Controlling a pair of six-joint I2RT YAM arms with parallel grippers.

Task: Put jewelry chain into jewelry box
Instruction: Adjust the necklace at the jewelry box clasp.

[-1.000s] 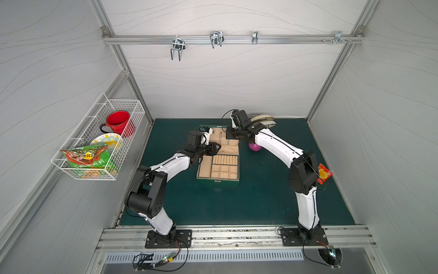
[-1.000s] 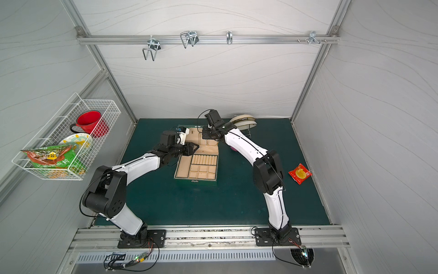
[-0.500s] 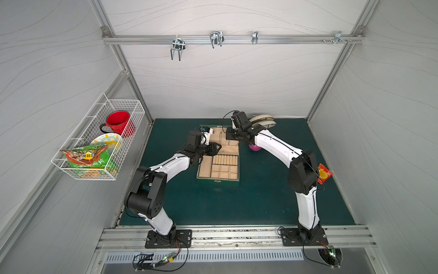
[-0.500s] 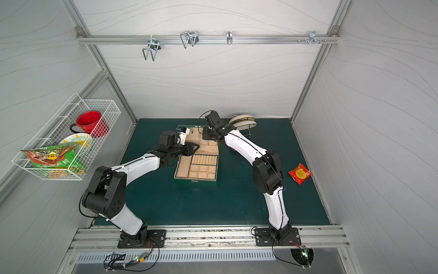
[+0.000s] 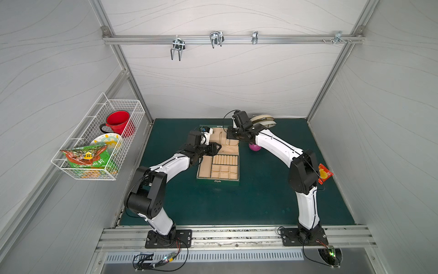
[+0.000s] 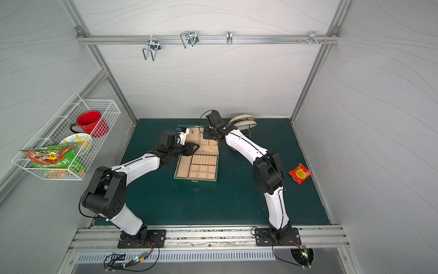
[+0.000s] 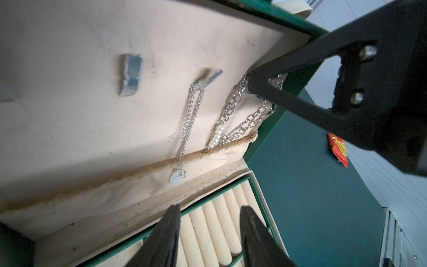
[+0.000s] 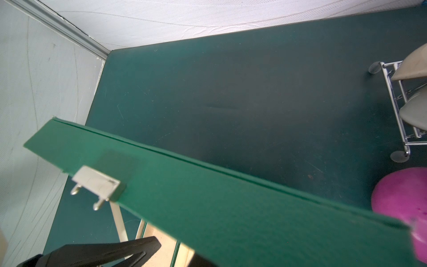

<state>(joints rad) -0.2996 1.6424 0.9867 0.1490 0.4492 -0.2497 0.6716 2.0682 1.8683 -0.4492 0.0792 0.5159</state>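
Metal: jewelry chain (image 7: 231,102), likely light, limp, slippery; hangs on the jewelry box (image 5: 218,183) lid lining, at its side edge.
Grip: best pinched across upper links.
Right hand (image 7: 250,84): clamped on its top.
Left hand (image 7: 209,233): apart, empty.

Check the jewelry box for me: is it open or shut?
Open. The jewelry box has its lid raised, leaving the beige lining and ring rolls exposed.
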